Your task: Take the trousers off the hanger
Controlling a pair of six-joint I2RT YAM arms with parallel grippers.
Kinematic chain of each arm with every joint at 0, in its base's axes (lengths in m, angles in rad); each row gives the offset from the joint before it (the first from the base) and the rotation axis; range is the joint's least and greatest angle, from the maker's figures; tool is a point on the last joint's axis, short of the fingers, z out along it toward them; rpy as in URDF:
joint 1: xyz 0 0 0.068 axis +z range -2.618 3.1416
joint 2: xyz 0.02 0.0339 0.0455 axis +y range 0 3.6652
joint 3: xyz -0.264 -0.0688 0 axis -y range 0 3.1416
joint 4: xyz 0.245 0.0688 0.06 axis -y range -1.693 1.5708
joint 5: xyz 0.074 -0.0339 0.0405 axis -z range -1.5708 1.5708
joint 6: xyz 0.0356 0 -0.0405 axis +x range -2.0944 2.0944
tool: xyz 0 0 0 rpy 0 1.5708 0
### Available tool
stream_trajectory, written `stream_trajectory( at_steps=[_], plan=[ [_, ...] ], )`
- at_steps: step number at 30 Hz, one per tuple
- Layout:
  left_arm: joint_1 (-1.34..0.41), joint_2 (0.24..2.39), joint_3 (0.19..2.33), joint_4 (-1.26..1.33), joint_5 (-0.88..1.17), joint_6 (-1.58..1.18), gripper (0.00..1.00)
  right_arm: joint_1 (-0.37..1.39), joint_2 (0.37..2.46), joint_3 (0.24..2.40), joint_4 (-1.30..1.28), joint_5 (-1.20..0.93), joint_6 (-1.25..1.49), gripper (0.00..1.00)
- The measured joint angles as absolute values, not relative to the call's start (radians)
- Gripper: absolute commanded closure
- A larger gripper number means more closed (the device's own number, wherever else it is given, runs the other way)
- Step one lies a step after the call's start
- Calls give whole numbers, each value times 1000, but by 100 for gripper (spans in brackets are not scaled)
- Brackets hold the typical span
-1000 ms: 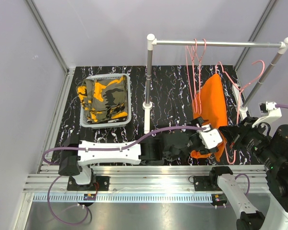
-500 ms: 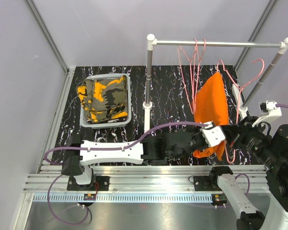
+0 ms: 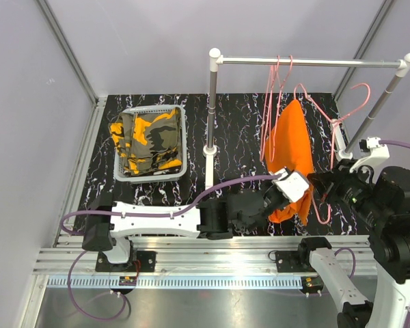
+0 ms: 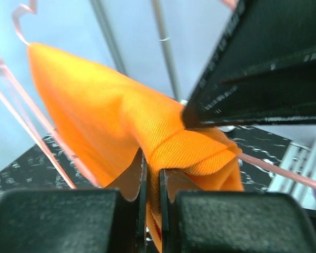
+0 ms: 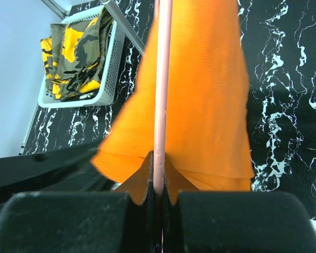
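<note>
Left fingers (image 4: 141,184) pinched on orange trousers (image 4: 95,105) | right fingers (image 5: 147,182) clamped on pink hanger (image 5: 162,79)

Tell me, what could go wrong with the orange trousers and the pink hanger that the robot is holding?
1. The left gripper pinches only a fold of the orange trousers, so the cloth might slip out when pulled.
2. The right gripper holds the pink hanger by one thin rod, which might twist or slide in the grip.
3. Close by, spare hangers dangle on the rail, so the trousers or the held hanger might snag on them.
</note>
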State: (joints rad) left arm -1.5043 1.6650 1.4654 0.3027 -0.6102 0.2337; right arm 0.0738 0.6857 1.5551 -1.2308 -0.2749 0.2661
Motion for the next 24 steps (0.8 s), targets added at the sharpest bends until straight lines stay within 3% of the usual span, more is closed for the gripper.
stream_trajectory(
  at_steps=[24],
  plan=[
    [-1505, 1393, 1434, 463, -781, 482, 100, 81, 683, 1437, -1108, -319, 246, 100]
  ],
)
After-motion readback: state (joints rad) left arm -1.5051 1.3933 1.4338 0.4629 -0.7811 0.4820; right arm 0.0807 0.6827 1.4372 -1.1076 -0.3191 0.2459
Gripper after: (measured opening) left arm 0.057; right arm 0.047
